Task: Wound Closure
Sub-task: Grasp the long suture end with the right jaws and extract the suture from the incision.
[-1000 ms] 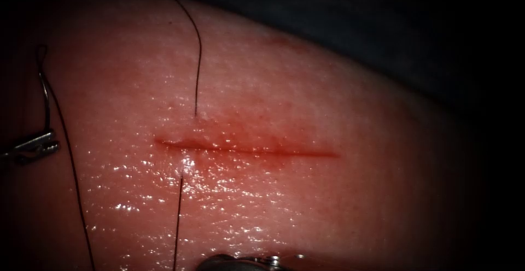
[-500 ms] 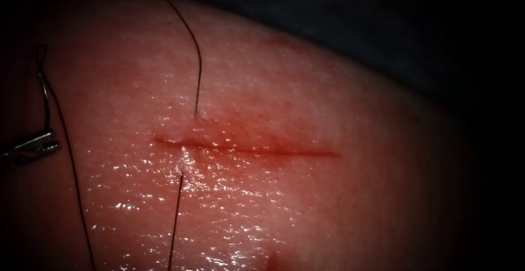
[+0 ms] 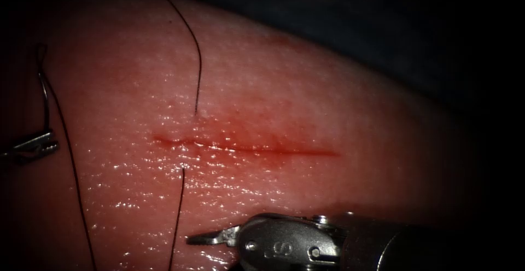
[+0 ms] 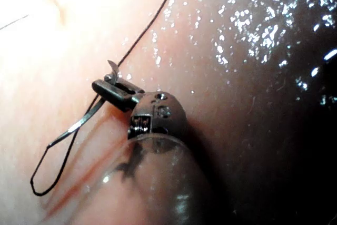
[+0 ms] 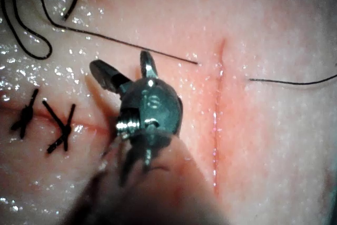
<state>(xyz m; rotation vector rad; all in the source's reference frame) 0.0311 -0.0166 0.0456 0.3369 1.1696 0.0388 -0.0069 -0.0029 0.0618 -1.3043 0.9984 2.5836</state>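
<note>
While the left arm's slim steel needle driver (image 3: 52,141) sits at the far left of the endoscope view, well to the left of the cut, its jaws are clamped on the thin curved silver needle (image 3: 48,104) close to one end of its curve. In the left wrist view that tool (image 4: 102,87) shows a short stub of the needle poking past the closed jaws. The long rest of the needle (image 4: 79,125) runs away to where the fine black suture thread (image 4: 152,22) joins it in a loop. The needle lies wholly outside the glistening pink pork tissue (image 3: 328,101). The straight red cut (image 3: 257,149) runs left to right across the middle of the tissue. Near its left end the thread (image 3: 198,69) enters the surface just on the far side of the cut and comes out again just on the near side. From there it trails toward the near edge. The right arm's needle driver (image 3: 199,239) comes in low from the right on the near side of the cut, its tip pointing left and close to that near strand, apart from it. In the right wrist view its jaws (image 5: 120,62) stand spread and grip nothing, with the cut (image 5: 217,109) beside them and the thread (image 5: 131,46) passing just beyond. Two black knotted stitches (image 5: 60,127) sit on another red line close by.
</note>
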